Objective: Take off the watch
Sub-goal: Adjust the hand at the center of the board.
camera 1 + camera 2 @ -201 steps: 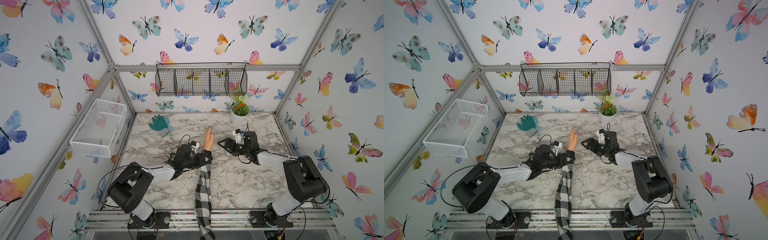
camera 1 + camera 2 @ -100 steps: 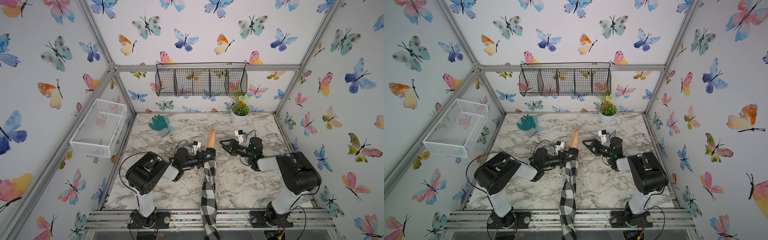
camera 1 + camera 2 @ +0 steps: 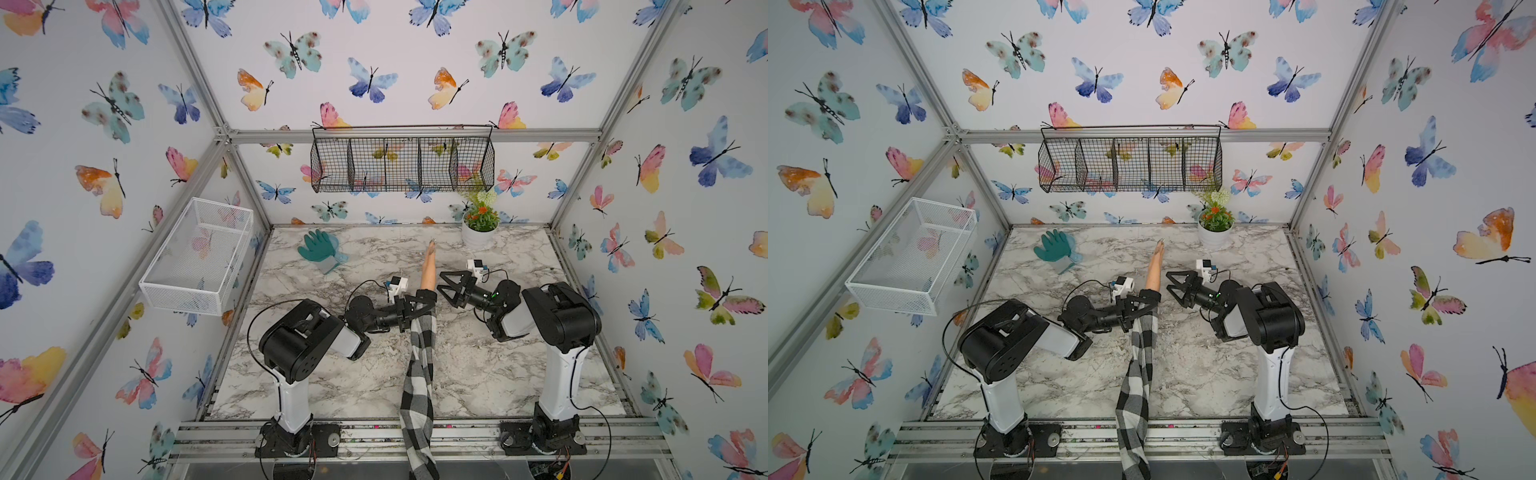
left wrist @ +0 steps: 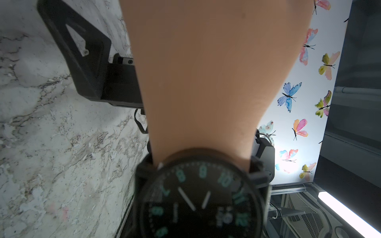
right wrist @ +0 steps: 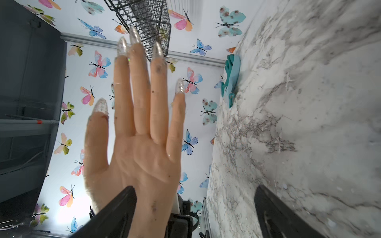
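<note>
A mannequin hand (image 3: 428, 270) on a plaid-sleeved arm (image 3: 419, 374) stands edge-on over the marble table in both top views. The watch (image 4: 198, 197), black with teal numerals, is strapped round its wrist and fills the left wrist view, blurred. In a top view the watch (image 3: 1151, 296) shows as a dark band above the cuff. My left gripper (image 3: 415, 306) is shut on it from the left. My right gripper (image 3: 441, 282) stands open right of the palm. In the right wrist view the hand (image 5: 144, 154) shows its palm, its heel against one finger (image 5: 115, 212), the other finger (image 5: 278, 216) far apart.
A teal glove (image 3: 320, 249) lies at the back left of the table. A white pot with flowers (image 3: 480, 232) stands back right. A black wire basket (image 3: 403, 162) hangs on the back wall and a white mesh basket (image 3: 199, 253) on the left wall.
The mannequin hand has turned more fully edge-on and shifted slightly right. Both arms have swung their elbows inward and forward. The left grip has held; the right gripper stays open.
</note>
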